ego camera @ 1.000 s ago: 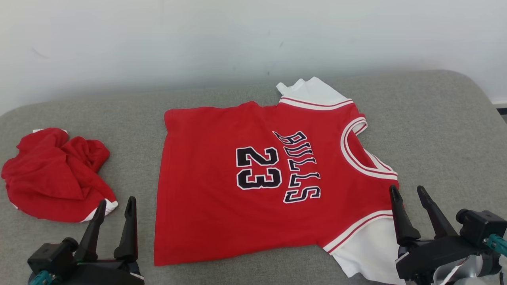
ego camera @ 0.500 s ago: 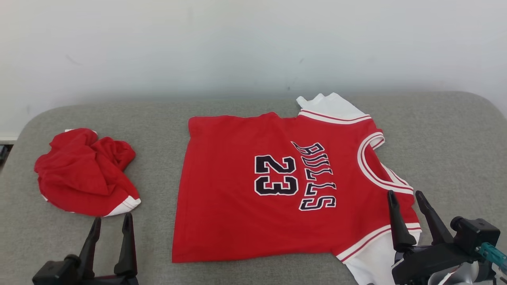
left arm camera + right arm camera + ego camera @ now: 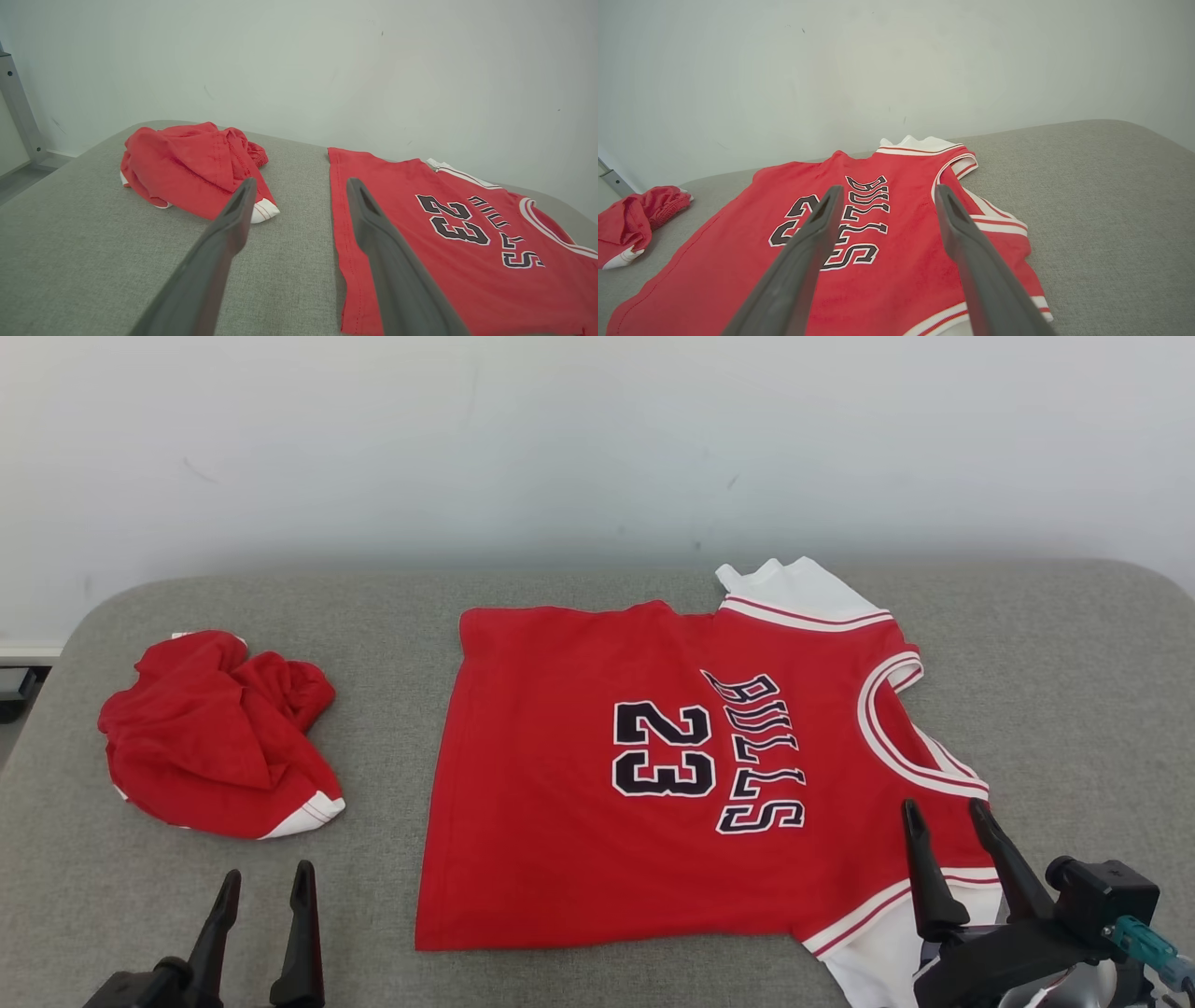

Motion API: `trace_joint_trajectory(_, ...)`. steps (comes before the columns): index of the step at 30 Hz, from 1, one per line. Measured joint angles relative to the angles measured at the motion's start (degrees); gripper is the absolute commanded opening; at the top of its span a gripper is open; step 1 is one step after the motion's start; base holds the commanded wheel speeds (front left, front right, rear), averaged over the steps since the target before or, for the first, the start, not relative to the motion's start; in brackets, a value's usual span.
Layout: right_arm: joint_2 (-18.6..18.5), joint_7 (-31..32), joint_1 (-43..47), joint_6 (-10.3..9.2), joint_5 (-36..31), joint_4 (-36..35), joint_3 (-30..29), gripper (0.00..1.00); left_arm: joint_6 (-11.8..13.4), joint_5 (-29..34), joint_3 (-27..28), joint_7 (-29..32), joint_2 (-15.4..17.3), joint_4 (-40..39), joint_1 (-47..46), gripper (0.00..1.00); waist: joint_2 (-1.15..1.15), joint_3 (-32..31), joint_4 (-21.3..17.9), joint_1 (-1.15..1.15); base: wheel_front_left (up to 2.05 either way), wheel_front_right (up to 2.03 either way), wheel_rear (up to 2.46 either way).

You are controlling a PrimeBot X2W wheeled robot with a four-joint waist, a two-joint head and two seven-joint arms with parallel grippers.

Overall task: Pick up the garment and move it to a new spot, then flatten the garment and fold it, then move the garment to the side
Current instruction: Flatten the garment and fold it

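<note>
Red jersey (image 3: pixel 597 840) unmoved, camera panned, left fingers (image 3: pixel 301 933), right fingers (image 3: pixel 920 877) spread empty, lower in view.

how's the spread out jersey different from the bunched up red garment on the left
The jersey lies spread flat; the bunched garment sits in a crumpled heap. The jersey shows a black 23 and BULLS lettering; the bunched garment shows no print. The jersey covers far more of the grey surface than the bunched garment. Both are red with white trim.
</note>
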Motion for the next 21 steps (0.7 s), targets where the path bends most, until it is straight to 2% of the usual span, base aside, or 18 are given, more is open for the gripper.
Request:
trace_joint_trajectory(15, -0.09, -0.57, -0.03, -0.04, -0.64, 1.53, -0.05, 1.00, 0.30, -0.02, -0.77, 1.70, 0.37, -0.48, 0.00, 1.00, 0.00, 0.75, -0.68, 0.00, 0.00, 0.00, 0.00)
trace_joint_trajectory(18, -0.14, -0.51, -0.03, -0.09, -0.70, 1.94, -0.10, 1.00, -0.53, -0.36, -1.30, 2.58, 0.44, -0.34, -0.01, 1.00, 0.00, 0.82, -0.73, 0.00, 0.00, 0.00, 0.00)
trace_joint_trajectory(21, -0.89, 1.45, 0.09, -1.15, -1.85, 3.28, -0.31, 1.00, -2.63, -1.74, -2.97, 5.06, 0.25, 0.35, -0.01, 1.00, 0.00, 0.85, -0.75, 0.00, 0.00, 0.00, 0.00)
